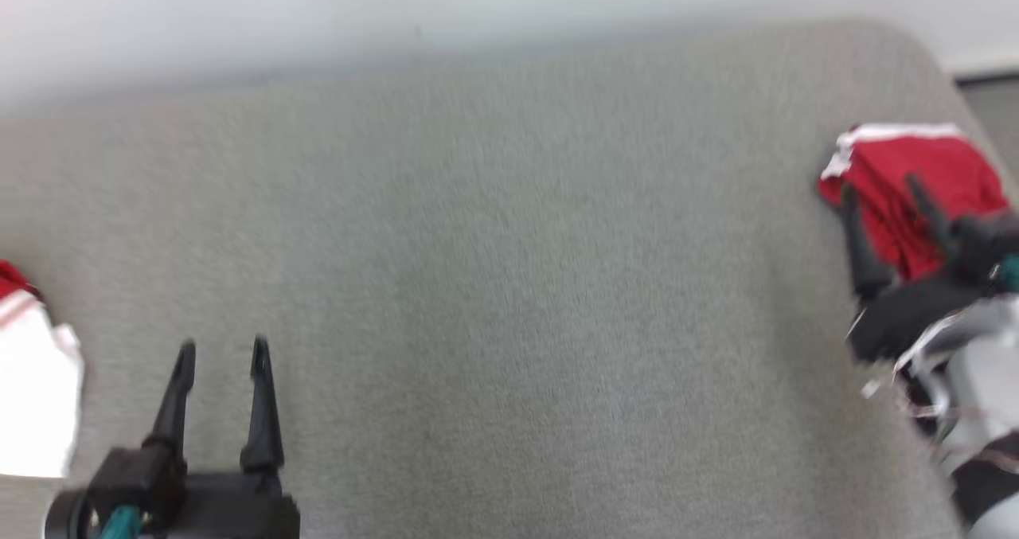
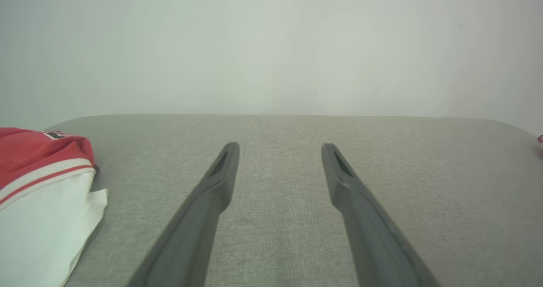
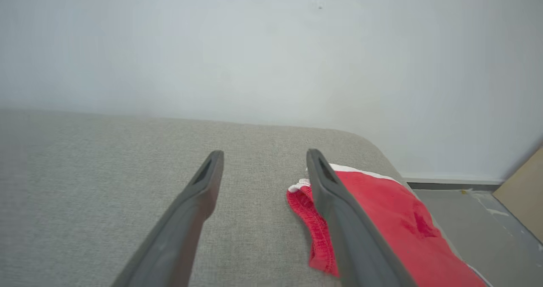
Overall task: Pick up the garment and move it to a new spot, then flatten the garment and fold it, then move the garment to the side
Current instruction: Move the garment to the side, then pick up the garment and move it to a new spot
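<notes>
Garment (image 1: 947, 165), red, folded, lies beside and beneath the right gripper's (image 1: 880, 186) outer finger, near the surface (image 1: 509, 284) edge. Its 2 fingers stand apart, nothing held; left gripper (image 1: 221, 356) likewise. Likely best: lift clear straight up, avoiding snagging the fold.

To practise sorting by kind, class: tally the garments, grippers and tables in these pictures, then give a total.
Garments: 2 (red garment, red-and-white garment)
Grippers: 2 (left gripper, right gripper)
Tables: 1 (grey table)
Total: 5
</notes>
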### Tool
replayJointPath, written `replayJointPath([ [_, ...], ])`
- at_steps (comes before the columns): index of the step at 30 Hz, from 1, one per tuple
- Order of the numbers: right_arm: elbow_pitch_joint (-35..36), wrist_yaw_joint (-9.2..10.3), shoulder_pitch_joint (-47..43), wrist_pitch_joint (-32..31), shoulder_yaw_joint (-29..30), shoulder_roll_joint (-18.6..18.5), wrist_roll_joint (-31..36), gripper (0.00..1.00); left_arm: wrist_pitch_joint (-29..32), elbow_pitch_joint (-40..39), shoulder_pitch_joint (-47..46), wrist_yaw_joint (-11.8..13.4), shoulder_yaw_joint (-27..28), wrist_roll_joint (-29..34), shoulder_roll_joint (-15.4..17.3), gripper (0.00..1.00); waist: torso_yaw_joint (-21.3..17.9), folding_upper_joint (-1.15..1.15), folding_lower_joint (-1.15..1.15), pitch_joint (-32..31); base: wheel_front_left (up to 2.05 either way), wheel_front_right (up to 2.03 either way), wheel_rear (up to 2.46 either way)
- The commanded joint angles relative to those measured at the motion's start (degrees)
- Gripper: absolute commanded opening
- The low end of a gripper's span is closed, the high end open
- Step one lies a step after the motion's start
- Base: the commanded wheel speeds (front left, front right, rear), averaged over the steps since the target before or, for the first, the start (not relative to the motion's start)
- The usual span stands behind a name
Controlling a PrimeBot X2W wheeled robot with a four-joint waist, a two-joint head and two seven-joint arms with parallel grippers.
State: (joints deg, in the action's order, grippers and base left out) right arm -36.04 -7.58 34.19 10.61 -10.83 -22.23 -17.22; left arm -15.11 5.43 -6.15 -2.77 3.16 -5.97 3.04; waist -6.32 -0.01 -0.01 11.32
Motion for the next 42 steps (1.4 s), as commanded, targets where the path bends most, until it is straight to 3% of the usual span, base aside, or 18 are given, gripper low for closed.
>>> replayJointPath([
  [1, 1.42, 0.15, -3.19, 0.23, 0.41, 1.04, -0.70, 1.00, -0.04, 0.43, 2.35, 0.36, 0.28, -0.10, -0.07, 1.00, 2.28, 0.01, 0.01, -9.00, 0.00, 0.00, 0.00],
  [17, 10.11, 0.15, -21.22, 2.32, 5.05, 13.33, 1.95, 1.00, -0.05, 1.98, 8.15, 2.68, 1.64, -2.56, -0.18, 1.00, 2.51, 0.01, 0.01, -14.51, 0.00, 0.00, 0.00],
  [24, 11.11, 0.15, -24.12, 1.26, 4.87, 15.17, 3.53, 1.00, -0.04, 4.24, 7.97, 3.62, 0.70, -3.26, -0.14, 1.00, 1.97, 0.01, 0.01, -14.81, 0.00, 0.00, 0.00],
  [42, 13.52, 0.15, -25.03, -0.45, 5.86, 14.81, 4.04, 1.00, -0.04, 6.94, 6.52, 3.27, 0.83, -4.77, -0.15, 1.00, 0.98, 0.01, 0.01, -14.44, 0.00, 0.00, 0.00],
])
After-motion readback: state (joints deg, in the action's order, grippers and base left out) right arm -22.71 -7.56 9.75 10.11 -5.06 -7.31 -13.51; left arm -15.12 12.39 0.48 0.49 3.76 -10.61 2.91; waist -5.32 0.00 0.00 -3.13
